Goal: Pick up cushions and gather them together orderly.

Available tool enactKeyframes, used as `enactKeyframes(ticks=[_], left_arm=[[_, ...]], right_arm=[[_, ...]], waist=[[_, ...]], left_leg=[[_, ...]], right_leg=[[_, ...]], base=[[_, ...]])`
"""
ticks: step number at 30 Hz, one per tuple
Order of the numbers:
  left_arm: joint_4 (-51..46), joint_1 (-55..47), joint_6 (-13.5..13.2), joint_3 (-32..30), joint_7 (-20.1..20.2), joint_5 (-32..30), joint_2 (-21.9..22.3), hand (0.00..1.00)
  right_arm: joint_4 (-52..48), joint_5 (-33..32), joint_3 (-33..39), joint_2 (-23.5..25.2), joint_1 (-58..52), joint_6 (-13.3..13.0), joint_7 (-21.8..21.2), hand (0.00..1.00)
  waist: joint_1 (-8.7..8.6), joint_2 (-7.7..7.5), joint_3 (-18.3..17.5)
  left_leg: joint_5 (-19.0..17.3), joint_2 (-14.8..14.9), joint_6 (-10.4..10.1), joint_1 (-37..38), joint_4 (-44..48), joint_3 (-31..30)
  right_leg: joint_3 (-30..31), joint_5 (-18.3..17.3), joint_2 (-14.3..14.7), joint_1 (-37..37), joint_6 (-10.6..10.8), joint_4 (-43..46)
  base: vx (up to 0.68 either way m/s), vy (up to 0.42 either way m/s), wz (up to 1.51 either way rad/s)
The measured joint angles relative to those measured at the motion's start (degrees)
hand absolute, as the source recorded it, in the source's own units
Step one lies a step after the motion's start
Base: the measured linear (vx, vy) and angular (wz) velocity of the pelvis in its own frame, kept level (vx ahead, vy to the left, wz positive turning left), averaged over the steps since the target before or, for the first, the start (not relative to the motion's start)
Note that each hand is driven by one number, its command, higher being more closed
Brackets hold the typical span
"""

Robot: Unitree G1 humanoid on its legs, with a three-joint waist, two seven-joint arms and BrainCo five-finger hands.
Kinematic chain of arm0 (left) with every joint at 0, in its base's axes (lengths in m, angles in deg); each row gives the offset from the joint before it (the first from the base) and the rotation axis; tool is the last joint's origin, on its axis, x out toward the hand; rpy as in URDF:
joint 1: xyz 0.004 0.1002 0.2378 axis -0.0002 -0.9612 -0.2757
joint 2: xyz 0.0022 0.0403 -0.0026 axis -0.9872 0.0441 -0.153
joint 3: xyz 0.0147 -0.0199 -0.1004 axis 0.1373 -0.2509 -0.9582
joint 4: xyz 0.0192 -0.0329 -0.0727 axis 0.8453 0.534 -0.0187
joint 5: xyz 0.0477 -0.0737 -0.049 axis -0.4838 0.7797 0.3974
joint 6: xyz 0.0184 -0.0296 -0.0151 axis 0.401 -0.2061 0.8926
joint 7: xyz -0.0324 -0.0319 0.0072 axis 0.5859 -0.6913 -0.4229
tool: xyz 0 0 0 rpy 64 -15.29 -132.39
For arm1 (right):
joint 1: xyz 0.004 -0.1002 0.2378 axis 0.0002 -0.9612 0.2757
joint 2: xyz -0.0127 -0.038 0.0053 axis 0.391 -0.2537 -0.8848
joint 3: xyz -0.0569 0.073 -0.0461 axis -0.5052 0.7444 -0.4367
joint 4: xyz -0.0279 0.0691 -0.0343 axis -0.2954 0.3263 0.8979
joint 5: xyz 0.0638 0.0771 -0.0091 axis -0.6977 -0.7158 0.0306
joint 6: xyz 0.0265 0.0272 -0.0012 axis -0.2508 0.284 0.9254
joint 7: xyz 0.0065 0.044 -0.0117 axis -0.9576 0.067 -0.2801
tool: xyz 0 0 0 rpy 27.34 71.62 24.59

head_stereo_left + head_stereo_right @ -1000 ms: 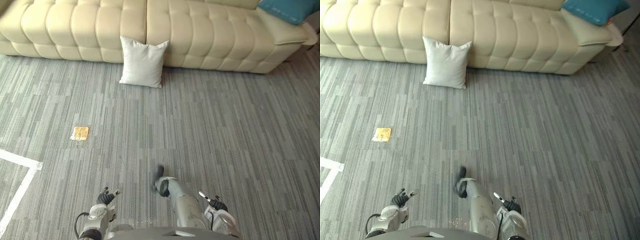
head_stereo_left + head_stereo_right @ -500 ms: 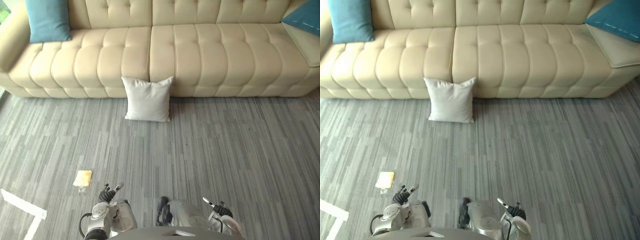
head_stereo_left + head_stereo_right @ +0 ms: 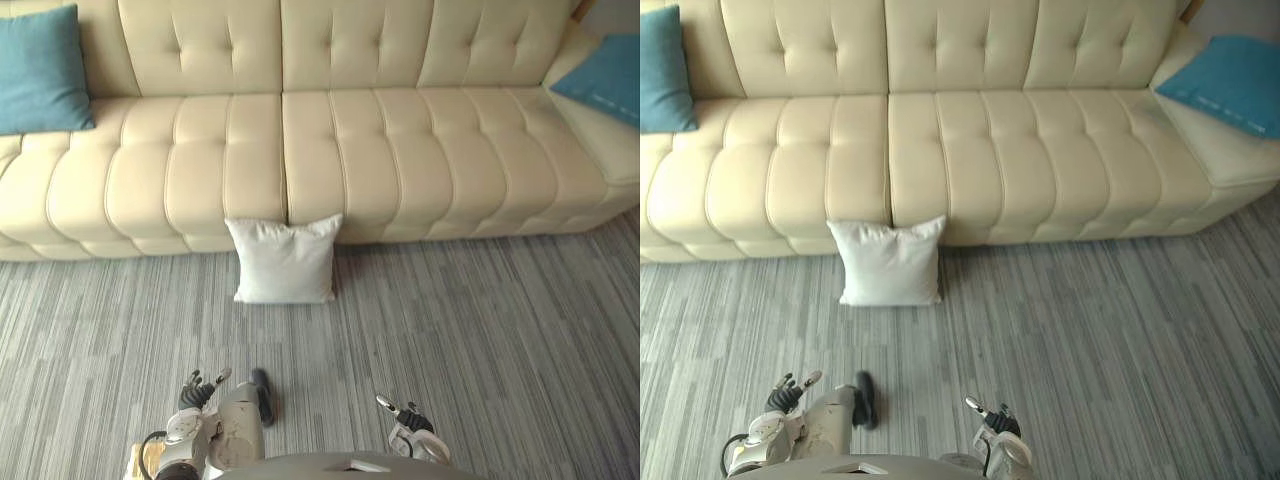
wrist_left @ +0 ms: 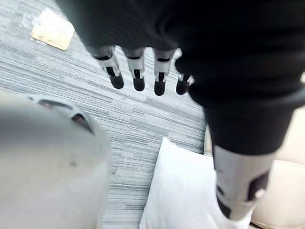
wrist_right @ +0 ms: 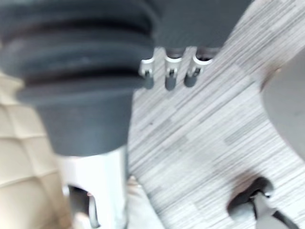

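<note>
Against the sofa (image 3: 350, 150) leans a white cushion (image 3: 284, 262); left robot hand (image 3: 198, 392) and right robot hand (image 3: 408, 420) hang released, apparently empty.

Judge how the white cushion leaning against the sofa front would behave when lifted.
The white cushion looks plump and soft, so it probably dents under fingers and is light for its size. Standing on edge against the sofa, it may flop forward if nudged.

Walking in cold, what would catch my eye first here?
A cream sofa spans the far side; a white cushion stands on the grey floor, leaning against its front near the middle. A left teal cushion and a right teal cushion sit at the sofa's ends. The left hand and right hand hang open, empty, nearest the robot.
</note>
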Motion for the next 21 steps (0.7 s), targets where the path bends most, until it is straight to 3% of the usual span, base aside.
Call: enactKeyframes(ticks=[2,5,7,8,9,10,11,12,14,15,16,18,19,21], left_arm=[[0.3,0.0,0.2,1.0,0.0,0.0,-0.1,0.00],[0.4,-0.2,0.4,0.9,0.0,-0.1,0.1,0.00],[0.7,-0.2,0.4,0.6,0.0,-0.2,0.5,0.00],[0.8,-0.4,0.4,0.3,-0.1,-0.3,0.8,0.00],[0.8,-0.5,0.4,0.2,-0.1,-0.3,1.0,0.00],[0.8,-0.5,0.3,0.2,0.0,-0.3,1.1,0.00],[1.6,-0.5,0.4,0.1,-0.1,-0.4,1.4,0.00],[2.1,-0.8,0.4,0.1,0.0,-0.4,2.5,0.00],[2.2,-0.6,0.4,0.3,0.0,-0.5,5.3,0.00],[2.4,-0.4,0.4,0.8,0.3,-0.8,5.2,0.00],[2.3,-0.4,0.3,0.6,0.4,-1.4,5.2,0.00],[0.9,-0.4,0.3,0.1,0.4,-1.6,5.3,0.00],[0.4,-0.5,0.3,-0.1,0.4,-1.6,5.2,0.00],[-0.3,-0.8,0.2,-1.1,0.3,-1.6,5.2,0.00]], right_arm=[[-0.8,0.1,-0.5,-0.2,0.2,-0.2,0.0,0.00],[-2.8,0.1,-0.4,-0.4,-0.1,-0.2,0.0,0.00],[-2.7,0.1,-0.3,-1.0,-0.3,-0.3,0.0,0.00],[-2.6,0.1,-0.3,-1.4,-0.6,-0.2,0.0,0.00],[-2.6,0.1,-0.4,-1.5,-0.8,-0.2,0.0,0.00],[-2.5,0.1,-0.5,-1.4,-1.5,-0.2,0.0,0.00],[-2.1,-0.3,0.1,-1.6,-2.4,-0.2,-0.1,0.00],[-2.0,0.0,0.4,-2.8,-2.3,-0.2,0.1,0.00],[-0.6,-0.3,1.5,-3.9,-2.2,-0.3,0.1,0.00],[-0.4,-0.3,1.6,-3.9,-2.2,-0.3,0.1,0.00],[-0.1,-0.2,1.5,-3.8,-2.2,-0.2,0.1,0.00],[-0.1,0.1,0.3,-3.9,-2.5,-0.1,0.1,0.00],[-0.1,0.1,0.1,-4.1,-2.4,0.0,0.1,0.00],[0.2,0.0,-0.2,-4.1,-2.7,0.2,0.2,0.00]], waist=[[-0.20,-0.09,-0.1],[-1.29,0.05,0.0],[-1.96,0.53,0.0],[-1.99,0.81,-0.2],[-2.12,0.96,-0.3],[-2.42,0.45,-0.7],[-2.48,0.88,-1.0],[-2.28,3.04,-2.3],[-2.94,4.94,-2.9],[-3.17,5.13,-3.0],[-3.25,5.27,-2.9],[-2.57,5.01,-2.8],[-2.29,5.06,-2.8],[-1.96,4.99,-2.7]], left_leg=[[-3.2,-0.8,-0.6,6.1,-1.5,-0.1],[-5.5,-0.6,-2.3,12.2,-4.3,-1.8],[-7.2,0.8,-3.9,15.6,-5.0,-3.5],[-7.9,1.6,-5.4,18.4,-6.7,-4.0],[-8.2,1.9,-6.2,19.0,-7.0,-4.4],[-8.8,1.6,-8.1,20.0,-7.8,-5.4],[-9.2,1.9,-9.5,21.3,-8.7,-7.3],[-8.1,3.0,-9.1,21.5,-10.2,-8.2],[-5.2,4.0,-9.4,21.8,-11.4,-9.5],[-4.5,4.4,-9.6,21.8,-11.0,-9.8],[-3.6,5.3,-10.4,21.4,-8.1,-10.1],[-2.5,8.4,-13.9,13.0,11.4,-11.8],[-2.6,9.0,-14.0,11.2,15.0,-11.4],[-3.9,10.9,-11.5,6.3,21.7,-7.1]], right_leg=[[-2.3,-2.6,-2.5,-9.7,-0.7,16.7],[-5.2,-7.2,-3.1,-17.1,-1.6,18.7],[-8.4,-11.1,-2.6,-21.0,-2.0,10.6],[-9.6,-11.6,-1.9,-22.1,-2.5,1.5],[-9.9,-11.4,-1.6,-22.1,-2.5,-2.4],[-9.3,-8.0,-1.4,-21.4,-2.2,-13.9],[-10.3,-2.8,-0.7,-20.2,-5.7,-15.9],[-11.6,-3.6,0.2,-20.0,-6.0,-16.5],[-14.4,-6.5,0.5,-18.4,-7.0,-16.5],[-15.2,-6.9,0.6,-17.5,-7.3,-16.9],[-16.2,-7.5,1.2,-15.1,-7.7,-18.3],[-18.0,-8.1,2.0,-10.2,-7.7,-21.9],[-18.1,-8.1,2.1,-9.7,-7.7,-22.3],[-18.1,-8.2,2.4,-6.7,-7.8,-24.1]], base=[[0.34,0.047,0.06],[0.36,-0.057,0.19],[0.37,-0.243,0.44],[0.32,-0.238,0.30],[0.35,-0.272,0.36],[0.33,-0.231,0.47],[0.49,-0.314,0.43],[0.49,-0.290,0.34],[0.41,-0.248,0.47],[0.28,-0.174,0.64],[0.26,-0.182,0.64],[0.23,-0.139,0.46],[0.14,-0.007,-0.07],[0.15,0.031,-0.16]])
